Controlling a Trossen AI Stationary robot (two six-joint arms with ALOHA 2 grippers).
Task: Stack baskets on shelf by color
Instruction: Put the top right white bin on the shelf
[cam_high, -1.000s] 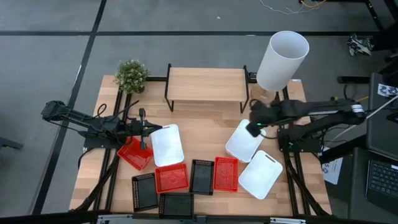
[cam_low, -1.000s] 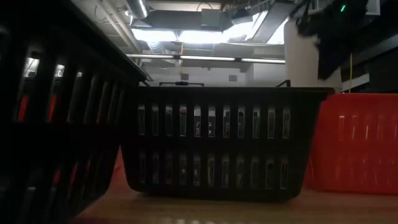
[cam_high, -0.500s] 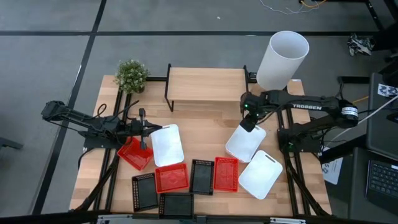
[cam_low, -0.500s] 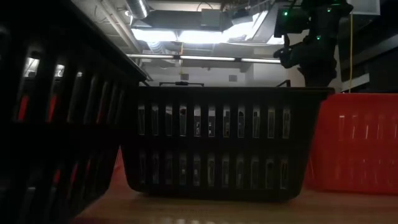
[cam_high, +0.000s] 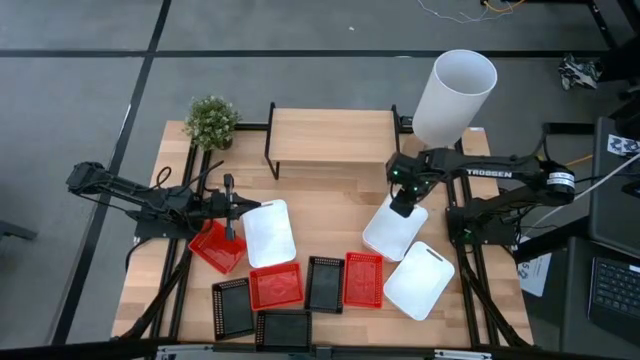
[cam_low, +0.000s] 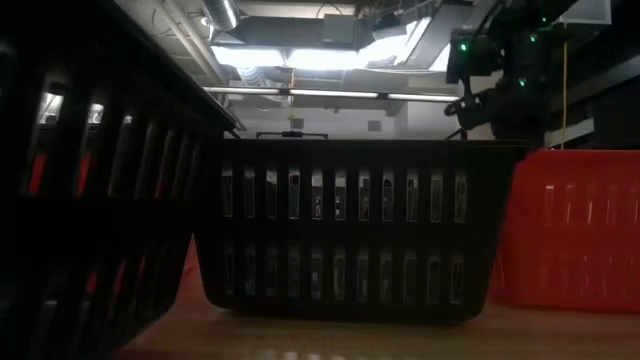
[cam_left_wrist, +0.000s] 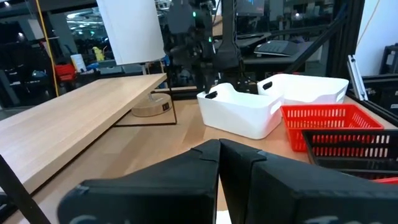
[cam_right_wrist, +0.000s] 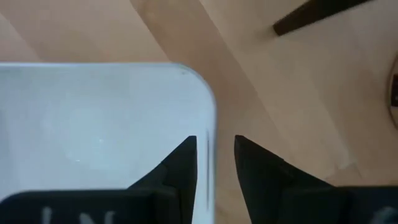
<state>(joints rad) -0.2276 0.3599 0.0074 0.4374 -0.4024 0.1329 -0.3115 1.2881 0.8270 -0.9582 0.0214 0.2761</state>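
Note:
The shelf (cam_high: 332, 135) stands at the table's far edge. Three white baskets lie on the table: one (cam_high: 268, 232) beside my left gripper, one (cam_high: 393, 230) under my right gripper, one (cam_high: 420, 280) nearer. Red baskets (cam_high: 215, 245) (cam_high: 275, 287) (cam_high: 362, 278) and black baskets (cam_high: 232, 305) (cam_high: 324, 283) (cam_high: 285, 328) rest flat along the near side. My right gripper (cam_high: 400, 205) points down, open, over the far end of the white basket (cam_right_wrist: 93, 124). One finger (cam_right_wrist: 180, 165) stands inside its wall (cam_right_wrist: 210, 155), one (cam_right_wrist: 255, 168) outside. My left gripper (cam_left_wrist: 219, 155) is shut, between a red and a white basket.
A tall white cylinder (cam_high: 455, 95) stands at the far right, close behind my right arm. A small potted plant (cam_high: 211, 120) sits at the far left corner. Bare wood lies between the shelf and the baskets. A black basket (cam_low: 350, 230) fills the low view.
My right gripper has tipped to point down. It has settled over the far end of the white basket and then come down a little. The baskets have stayed where they were.

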